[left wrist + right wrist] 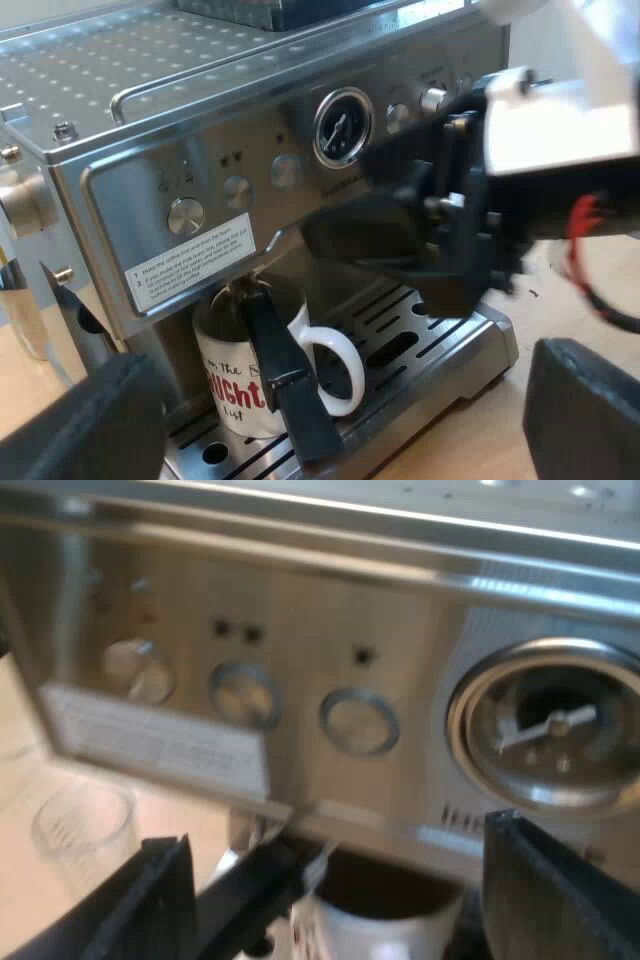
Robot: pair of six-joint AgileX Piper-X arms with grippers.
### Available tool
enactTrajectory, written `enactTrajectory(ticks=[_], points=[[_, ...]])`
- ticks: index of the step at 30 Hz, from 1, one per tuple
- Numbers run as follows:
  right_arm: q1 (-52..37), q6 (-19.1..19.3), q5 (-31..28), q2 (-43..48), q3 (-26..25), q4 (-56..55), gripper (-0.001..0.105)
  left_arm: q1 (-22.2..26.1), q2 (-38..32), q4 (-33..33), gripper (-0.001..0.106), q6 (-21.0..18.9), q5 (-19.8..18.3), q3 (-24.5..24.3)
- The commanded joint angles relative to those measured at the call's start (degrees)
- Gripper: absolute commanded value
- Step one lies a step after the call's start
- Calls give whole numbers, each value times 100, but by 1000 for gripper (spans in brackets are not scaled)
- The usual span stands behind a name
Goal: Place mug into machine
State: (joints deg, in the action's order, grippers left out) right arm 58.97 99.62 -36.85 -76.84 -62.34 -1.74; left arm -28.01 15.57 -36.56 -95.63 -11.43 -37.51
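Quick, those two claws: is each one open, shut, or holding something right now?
Left claw: open, holding nothing.
Right claw: open, holding nothing; the white mug stands free on the espresso machine.

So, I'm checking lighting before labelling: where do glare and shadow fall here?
Left wrist view: light washes the top of the machine pale; the mug sits in shade under its front. Right wrist view: a bright streak runs along the machine's upper edge; the gauge glints at its rim.

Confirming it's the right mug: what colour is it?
White mug with red and black lettering, clearest in the left wrist view.
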Motion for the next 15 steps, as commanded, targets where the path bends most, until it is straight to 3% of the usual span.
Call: enactTrajectory(ticks=[1,6,12,15], points=[[184,58,-27,328,-50,-491,62,-27,-21,86,79,-27,5,-85],[408,91,29,852,-50,-1466,62,-27,-21,74,79,-41,-42,-363],[394,-17,500,1562,-50,-2335,62,-27,-36,74,79,-92,-523,-663],[384,-91,500,1840,-50,-2518,62,-27,-36,74,79,-256,-524,-703]])
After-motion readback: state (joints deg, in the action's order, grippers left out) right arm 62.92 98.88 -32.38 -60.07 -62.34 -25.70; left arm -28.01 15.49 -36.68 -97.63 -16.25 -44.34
